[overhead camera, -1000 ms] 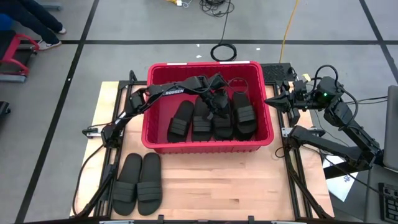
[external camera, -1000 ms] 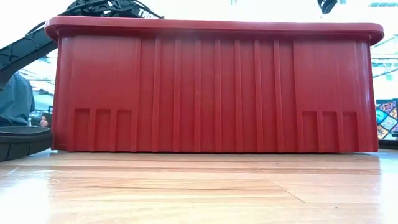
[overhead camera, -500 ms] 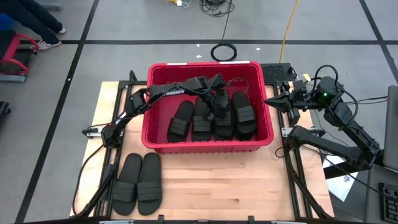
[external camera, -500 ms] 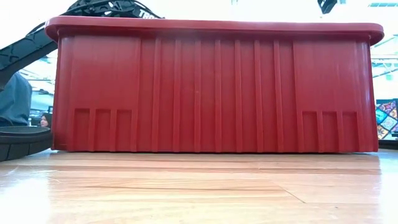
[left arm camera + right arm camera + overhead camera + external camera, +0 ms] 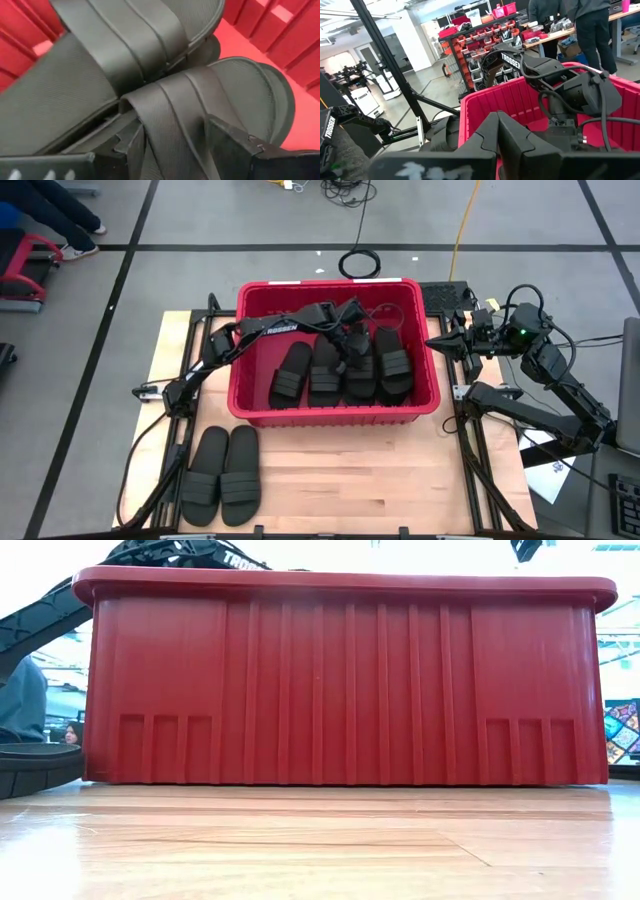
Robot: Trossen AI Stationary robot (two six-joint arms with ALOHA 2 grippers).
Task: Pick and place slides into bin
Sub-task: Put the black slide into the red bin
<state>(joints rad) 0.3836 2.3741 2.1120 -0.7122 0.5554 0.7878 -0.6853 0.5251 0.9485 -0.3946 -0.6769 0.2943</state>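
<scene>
Since a second ago the left gripper (image 5: 343, 348), inside the bin (image 5: 255, 412), has opened, apparently releasing a slide (image 5: 200, 100) onto the others. Two slides (image 5: 222, 475) remain on the table. The right gripper (image 5: 452, 340) is closed, parked beside the bin.

Matt black rubber slides (image 5: 165, 115), finely textured, ribbed straps; glossy red plastic bin (image 5: 345, 680), ribbed walls; smooth pale wood table (image 5: 350, 470).
</scene>
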